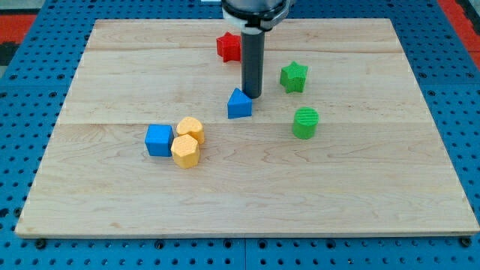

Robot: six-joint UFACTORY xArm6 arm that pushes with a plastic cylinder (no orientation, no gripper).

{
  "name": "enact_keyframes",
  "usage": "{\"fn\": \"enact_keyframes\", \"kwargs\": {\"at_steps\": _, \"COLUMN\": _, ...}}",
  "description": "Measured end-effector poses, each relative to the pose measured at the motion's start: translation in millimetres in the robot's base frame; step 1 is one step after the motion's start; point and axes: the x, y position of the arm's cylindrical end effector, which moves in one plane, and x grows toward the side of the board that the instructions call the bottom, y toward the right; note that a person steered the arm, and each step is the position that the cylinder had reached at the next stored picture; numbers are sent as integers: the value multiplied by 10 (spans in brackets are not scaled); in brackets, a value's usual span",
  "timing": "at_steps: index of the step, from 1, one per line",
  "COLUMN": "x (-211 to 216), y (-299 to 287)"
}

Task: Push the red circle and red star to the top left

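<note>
My tip (251,97), a bare rod grasping nothing, rests just beside the blue block (239,104), while the red star (228,46) sits near the top centre, so I should circle to its right and push left; no red circle shows.

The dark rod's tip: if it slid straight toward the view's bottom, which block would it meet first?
My tip would probably meet the blue triangular block, which sits just beside it, slightly left, though depth is unclear.

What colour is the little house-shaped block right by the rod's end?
Blue. The pointed block sits just left of my tip, plain in the camera view.
</note>
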Motion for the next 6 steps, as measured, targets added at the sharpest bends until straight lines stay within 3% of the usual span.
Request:
{"fn": "enact_keyframes", "kwargs": {"at_steps": 1, "x": -403, "y": 442}}
{"fn": "enact_keyframes", "kwargs": {"at_steps": 2, "x": -575, "y": 375}}
{"fn": "enact_keyframes", "kwargs": {"at_steps": 5, "x": -1069, "y": -914}}
{"fn": "enact_keyframes", "kwargs": {"at_steps": 6, "x": -1277, "y": -1001}}
